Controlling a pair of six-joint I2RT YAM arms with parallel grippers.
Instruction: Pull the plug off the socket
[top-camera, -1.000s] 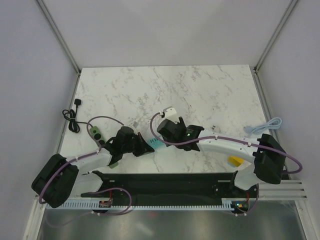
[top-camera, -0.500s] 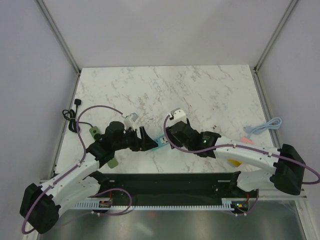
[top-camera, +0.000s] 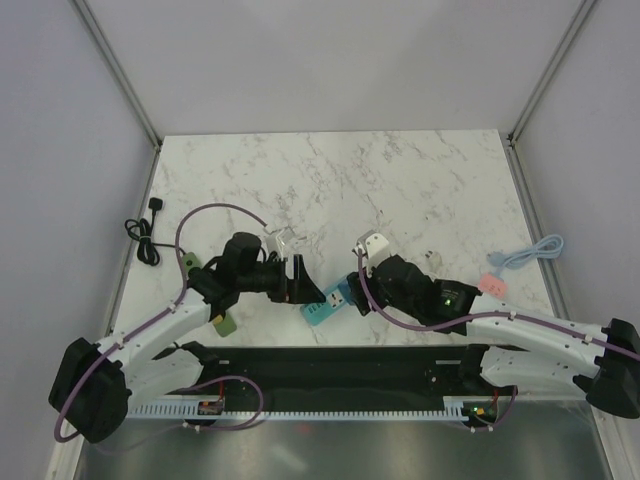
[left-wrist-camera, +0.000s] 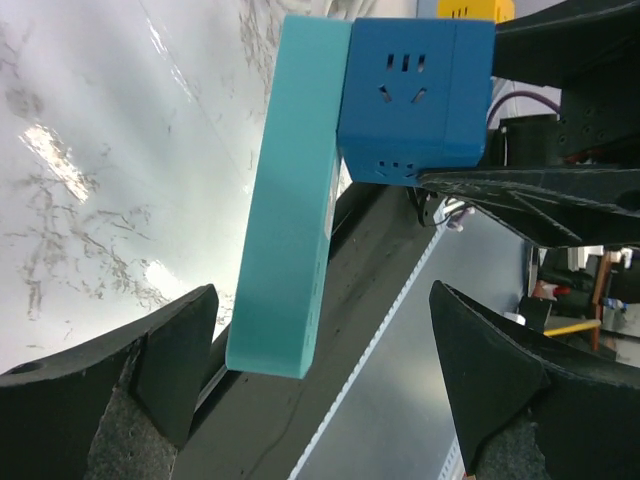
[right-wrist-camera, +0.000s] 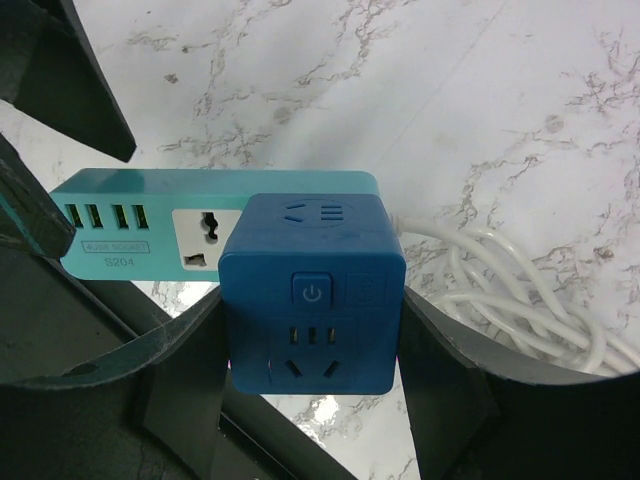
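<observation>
The blue cube-shaped plug (right-wrist-camera: 312, 290) was found seated against the face of the teal socket strip (right-wrist-camera: 130, 215), with no gap visible between the two, so the separation had not been achieved. The right gripper (right-wrist-camera: 312, 345) was clamped on the plug, one finger pressed to each side of the cube. The left gripper (left-wrist-camera: 320, 325) was spread wide, its fingers standing either side of the strip's free end and touching neither face. The strip appeared to hang from the plug alone, near the front edge of the table (top-camera: 400, 190), with a white cable (right-wrist-camera: 500, 285) coiled on the marble just beyond. Principal risk, in this inspector's judgement: with nothing bracing the strip, any pull on the plug would simply drag the strip along, and a sudden release of the pins could drop it over the table edge. A late or off-centre closure by the left gripper could also twist the strip and bind the pins. The plug lay wholly within the right gripper and beyond the left gripper's fingertips.
</observation>
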